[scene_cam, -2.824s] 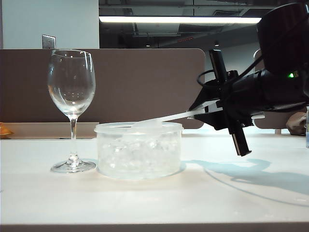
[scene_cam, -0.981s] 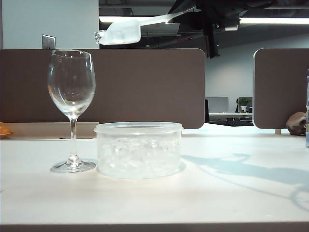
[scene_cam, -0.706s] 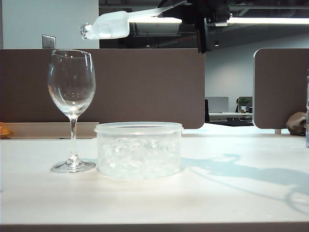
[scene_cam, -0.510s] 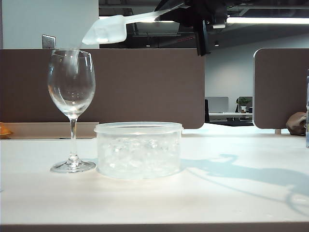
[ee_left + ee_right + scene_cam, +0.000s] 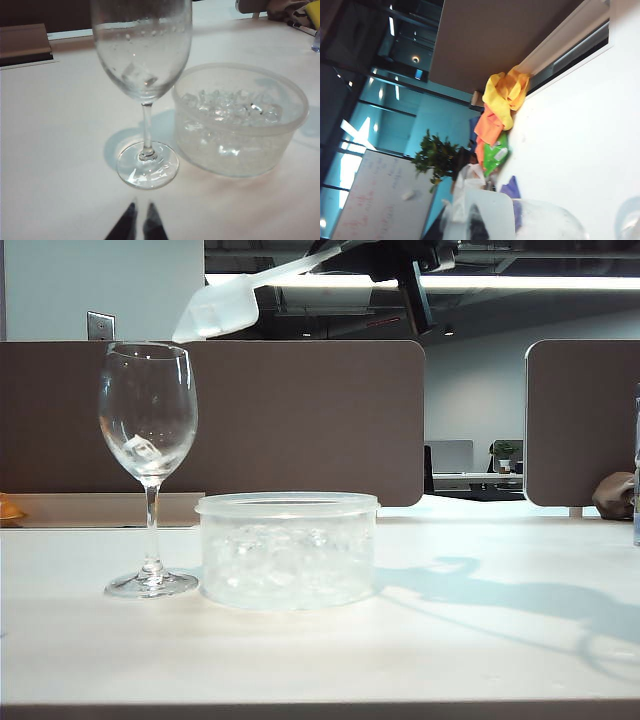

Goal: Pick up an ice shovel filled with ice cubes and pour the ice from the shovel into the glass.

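Note:
The glass (image 5: 148, 410) stands on the left of the table with one ice cube (image 5: 140, 448) in its bowl. In the left wrist view the same cube (image 5: 140, 75) lies in the glass (image 5: 142, 50). The ice shovel (image 5: 215, 308) hangs tilted mouth-down just above and right of the glass rim. My right gripper (image 5: 390, 255) is shut on its thin handle at the top of the exterior view. The right wrist view shows the whitish shovel (image 5: 490, 215) with a dark finger behind it. My left gripper (image 5: 140, 207) sits shut, low before the glass foot.
A round clear plastic tub (image 5: 288, 550) full of ice cubes (image 5: 230, 102) stands right beside the glass. Brown partitions (image 5: 300, 420) run behind the table. A yellow and orange cloth (image 5: 505, 95) lies at the table's far edge.
The right gripper carried the shovel left over the glass and tipped it down. An ice cube slid off the shovel and now lies in the glass. The left gripper stayed still.

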`<move>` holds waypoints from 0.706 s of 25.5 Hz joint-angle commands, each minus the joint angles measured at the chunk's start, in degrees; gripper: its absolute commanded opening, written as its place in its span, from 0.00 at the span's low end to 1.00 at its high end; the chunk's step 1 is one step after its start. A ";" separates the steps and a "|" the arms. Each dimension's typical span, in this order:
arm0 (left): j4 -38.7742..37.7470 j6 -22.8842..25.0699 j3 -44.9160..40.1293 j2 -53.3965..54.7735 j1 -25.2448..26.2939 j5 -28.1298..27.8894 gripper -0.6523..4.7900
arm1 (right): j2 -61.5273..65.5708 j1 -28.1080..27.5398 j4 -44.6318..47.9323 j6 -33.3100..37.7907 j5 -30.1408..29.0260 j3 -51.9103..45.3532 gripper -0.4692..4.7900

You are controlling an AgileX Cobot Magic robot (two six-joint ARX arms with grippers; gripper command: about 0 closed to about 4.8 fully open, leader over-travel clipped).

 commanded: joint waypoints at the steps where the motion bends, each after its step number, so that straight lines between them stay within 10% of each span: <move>1: 0.52 -0.17 0.04 0.04 0.09 0.07 0.17 | 0.13 0.07 -0.90 -2.08 -0.33 1.27 0.08; 18: 0.52 -0.17 0.04 0.04 0.09 0.09 0.17 | 1.92 0.33 -5.62 -6.38 -1.88 6.47 0.08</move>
